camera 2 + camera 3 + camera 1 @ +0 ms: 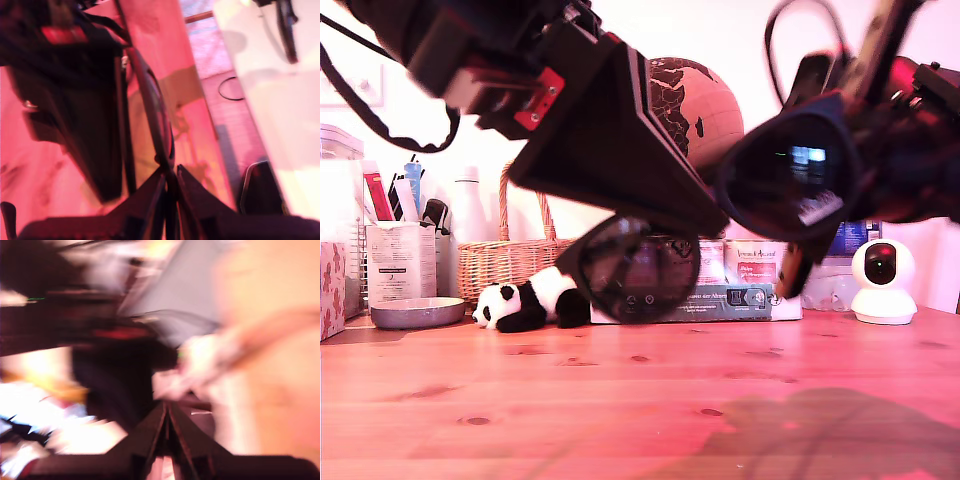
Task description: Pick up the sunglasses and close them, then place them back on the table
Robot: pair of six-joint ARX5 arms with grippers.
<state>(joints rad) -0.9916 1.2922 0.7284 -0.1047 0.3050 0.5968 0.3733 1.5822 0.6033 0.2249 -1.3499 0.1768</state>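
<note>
The sunglasses [785, 180] hang in the air above the table [640, 400], tilted, with one dark lens high and the other [635, 270] lower. Bright reflections show on the upper lens. In the first wrist view my first gripper [170, 177] is shut on the frame's edge of the sunglasses [160, 115]. My second gripper [167, 407] has its fingers together; blur hides what lies between them. In the exterior view one arm [610, 150] reaches in from the upper left to the glasses' middle. Another arm [910, 130] meets them from the upper right.
Along the back of the table stand a panda plush [525, 300], a wicker basket [505, 260], a globe [705, 105], stacked boxes [730, 290], a white camera [882, 280], a metal bowl [417, 312] and a pen holder [400, 260].
</note>
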